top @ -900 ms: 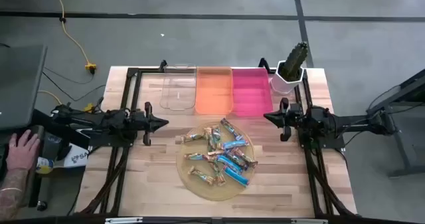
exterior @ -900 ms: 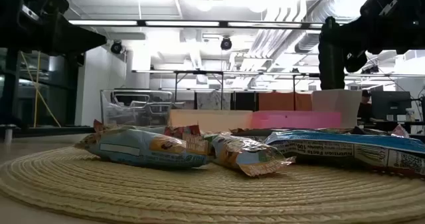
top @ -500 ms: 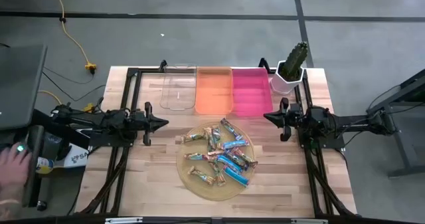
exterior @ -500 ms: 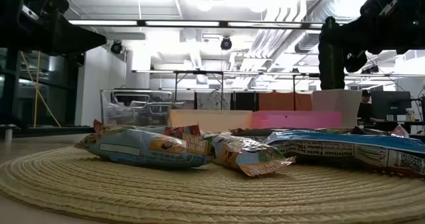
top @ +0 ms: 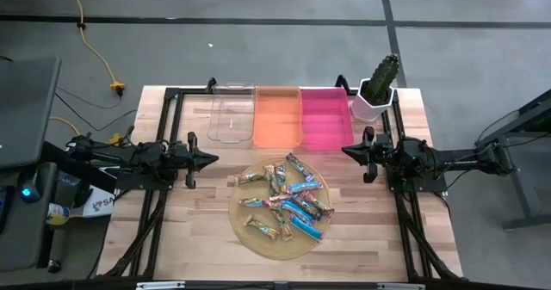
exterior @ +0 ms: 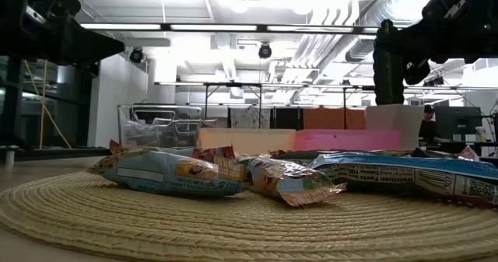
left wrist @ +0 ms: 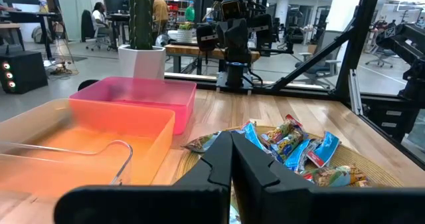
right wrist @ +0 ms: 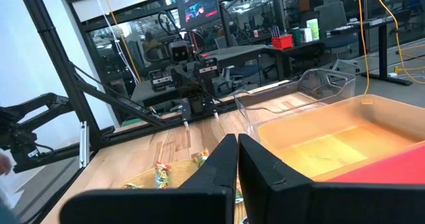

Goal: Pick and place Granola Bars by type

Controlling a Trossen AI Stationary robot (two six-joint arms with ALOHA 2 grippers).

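Glossy foil-wrapped granola bars [top: 286, 200] are heaped on a round woven mat [top: 250, 235] at centre frame, on a planked wooden table [top: 198, 212]; left gripper [top: 212, 159] and right gripper [top: 346, 151] are held closed, empty.

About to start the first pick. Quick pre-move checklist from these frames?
1. Left gripper shut, holding nothing, beside the mat: ok for now, not ok for a grasp until opened.
2. Right gripper shut, holding nothing, right of the bins: same.
3. Bars piled on the round mat, several overlapping: not ok for a clean single pick; choose an edge bar.
4. Clear bin, orange bin, pink bin hold no bars: ok.
5. Potted cactus close beside the pink bin: watch right arm clearance, cannot tell.
6. No hand over the table: ok.
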